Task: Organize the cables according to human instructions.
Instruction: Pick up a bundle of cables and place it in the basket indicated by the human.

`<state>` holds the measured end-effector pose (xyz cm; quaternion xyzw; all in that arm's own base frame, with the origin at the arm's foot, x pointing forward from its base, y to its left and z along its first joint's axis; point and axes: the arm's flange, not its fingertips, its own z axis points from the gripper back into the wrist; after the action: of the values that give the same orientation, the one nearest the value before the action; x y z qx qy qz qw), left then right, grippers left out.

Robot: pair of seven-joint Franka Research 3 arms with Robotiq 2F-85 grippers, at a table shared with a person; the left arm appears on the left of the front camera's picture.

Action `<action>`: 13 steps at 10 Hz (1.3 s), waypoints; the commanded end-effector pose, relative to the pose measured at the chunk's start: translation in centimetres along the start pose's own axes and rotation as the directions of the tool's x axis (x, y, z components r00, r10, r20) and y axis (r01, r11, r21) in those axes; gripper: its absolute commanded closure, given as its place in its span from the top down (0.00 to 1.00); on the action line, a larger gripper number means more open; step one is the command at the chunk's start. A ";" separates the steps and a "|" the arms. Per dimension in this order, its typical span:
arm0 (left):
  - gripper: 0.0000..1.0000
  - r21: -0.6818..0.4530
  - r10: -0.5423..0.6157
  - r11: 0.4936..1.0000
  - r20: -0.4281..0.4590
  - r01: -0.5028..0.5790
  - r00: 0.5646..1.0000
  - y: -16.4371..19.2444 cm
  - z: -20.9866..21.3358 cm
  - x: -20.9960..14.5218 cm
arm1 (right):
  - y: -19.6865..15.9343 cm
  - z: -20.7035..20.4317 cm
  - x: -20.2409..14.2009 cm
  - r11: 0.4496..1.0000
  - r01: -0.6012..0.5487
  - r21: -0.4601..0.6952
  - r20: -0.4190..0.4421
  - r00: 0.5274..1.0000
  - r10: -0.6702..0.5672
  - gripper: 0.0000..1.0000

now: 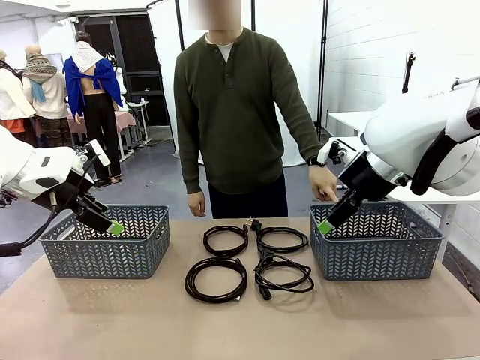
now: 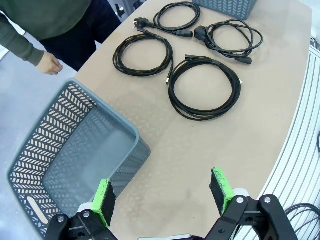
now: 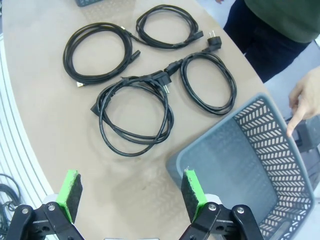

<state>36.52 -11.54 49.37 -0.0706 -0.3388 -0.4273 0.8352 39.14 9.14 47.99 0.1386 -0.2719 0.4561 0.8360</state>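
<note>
Several black coiled cables lie in the middle of the table between two baskets: one cable (image 1: 225, 240) at the back left, one (image 1: 282, 241) at the back right, and two at the front (image 1: 216, 279) (image 1: 283, 275). My left gripper (image 1: 112, 225) hangs open over the near right corner of the left basket (image 2: 35, 145), nothing between its pads (image 2: 104, 197). My right gripper (image 1: 325, 225) is open above the near left corner of the right basket (image 3: 280, 155). The human (image 1: 236, 112) stands behind the table. One hand (image 3: 304, 100) points a finger down at the right basket.
Both grey lattice baskets (image 1: 97, 255) (image 1: 375, 255) look empty inside. Bare brown tabletop (image 1: 240, 330) stretches in front of the cables. The person's other hand (image 2: 50, 63) hangs beside the table's far edge, to the right of the left basket.
</note>
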 end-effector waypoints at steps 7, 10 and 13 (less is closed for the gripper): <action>1.00 -0.008 0.008 1.000 0.010 -0.008 1.000 0.2 -0.2 -0.1 | 1.7 -2.2 5.5 0.987 0.149 -0.061 -0.123 0.980 -0.156 1.00; 1.00 -0.008 0.008 1.000 0.010 -0.008 1.000 0.2 -0.2 -0.1 | 2.9 -5.1 7.7 0.932 0.341 -0.123 -0.178 0.916 -0.359 1.00; 1.00 -0.008 0.008 1.000 0.010 -0.008 1.000 0.2 -0.2 -0.1 | 3.4 -8.5 9.2 0.888 0.439 -0.139 -0.223 0.859 -0.460 1.00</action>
<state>36.53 -11.53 49.35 -0.0707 -0.3386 -0.4272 0.8354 42.15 20.43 46.15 0.1058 -0.1613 0.2638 0.9451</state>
